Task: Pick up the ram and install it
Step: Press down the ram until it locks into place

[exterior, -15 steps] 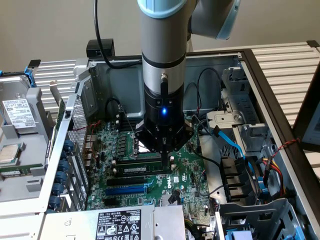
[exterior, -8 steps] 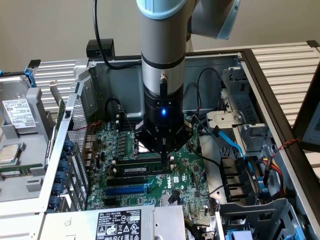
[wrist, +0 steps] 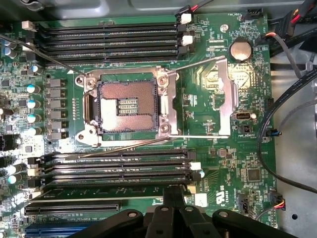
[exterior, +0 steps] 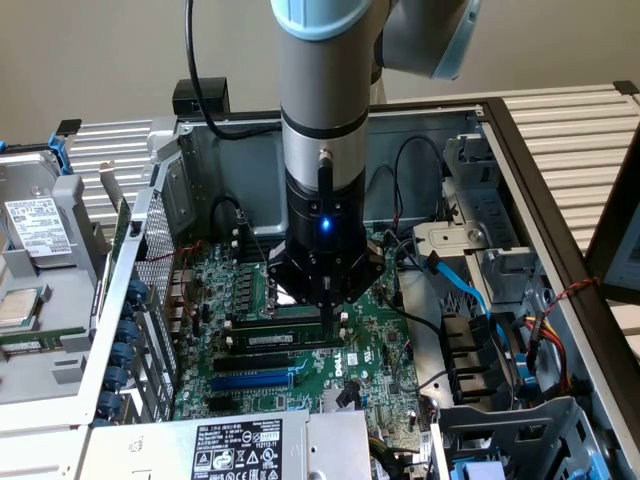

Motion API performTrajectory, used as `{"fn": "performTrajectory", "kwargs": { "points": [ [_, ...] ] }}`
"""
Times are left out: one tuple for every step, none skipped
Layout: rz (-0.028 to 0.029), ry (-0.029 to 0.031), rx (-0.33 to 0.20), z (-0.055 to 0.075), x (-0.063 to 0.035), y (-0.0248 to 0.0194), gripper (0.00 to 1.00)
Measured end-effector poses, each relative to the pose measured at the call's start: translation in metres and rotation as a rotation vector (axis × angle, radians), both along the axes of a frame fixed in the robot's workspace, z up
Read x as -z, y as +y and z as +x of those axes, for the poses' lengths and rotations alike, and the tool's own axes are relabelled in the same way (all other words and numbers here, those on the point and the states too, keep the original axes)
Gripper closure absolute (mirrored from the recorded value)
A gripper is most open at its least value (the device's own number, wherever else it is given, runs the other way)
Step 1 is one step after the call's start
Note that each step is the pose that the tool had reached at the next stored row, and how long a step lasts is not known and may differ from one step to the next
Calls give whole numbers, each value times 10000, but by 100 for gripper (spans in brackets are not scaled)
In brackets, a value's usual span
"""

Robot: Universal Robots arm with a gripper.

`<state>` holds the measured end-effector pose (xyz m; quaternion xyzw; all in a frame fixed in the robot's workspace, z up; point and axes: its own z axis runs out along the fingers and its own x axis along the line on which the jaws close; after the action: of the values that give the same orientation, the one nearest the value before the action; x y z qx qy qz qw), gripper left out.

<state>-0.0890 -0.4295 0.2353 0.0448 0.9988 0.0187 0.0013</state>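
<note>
Exterior view sits off my arm, raised, looking down at a slant into the open computer case (exterior: 470,150), mid distance, my arm column blocking the centre. Wrist view rides on me, looks almost straight down, close on the motherboard (wrist: 208,134); my gripper (wrist: 174,206) pokes in at one edge. Shared ground: the motherboard (exterior: 370,350), the black memory slots (wrist: 119,166) (exterior: 275,340), the blue expansion slot (wrist: 49,230) (exterior: 250,380). The CPU socket (wrist: 128,106) is plain from the wrist.
</note>
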Motion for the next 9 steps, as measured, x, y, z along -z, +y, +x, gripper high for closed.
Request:
{"fn": "performTrajectory", "kwargs": {
  "points": [
    [-5,2,-2,-15,-47,-1,90],
    [-3,0,-2,-36,-91,-1,90],
    [-2,2,-2,-67,-136,-1,90],
    [3,3,-2,-108,-175,-1,90],
    [8,1,-2,-152,-205,-1,90],
    [8,2,-3,-197,-231,-1,90],
    [9,1,-2,-245,-256,-1,90],
    [10,1,-3,-288,-275,-1,90],
    [11,0,-2,-330,-291,-1,90]
  ]
}}
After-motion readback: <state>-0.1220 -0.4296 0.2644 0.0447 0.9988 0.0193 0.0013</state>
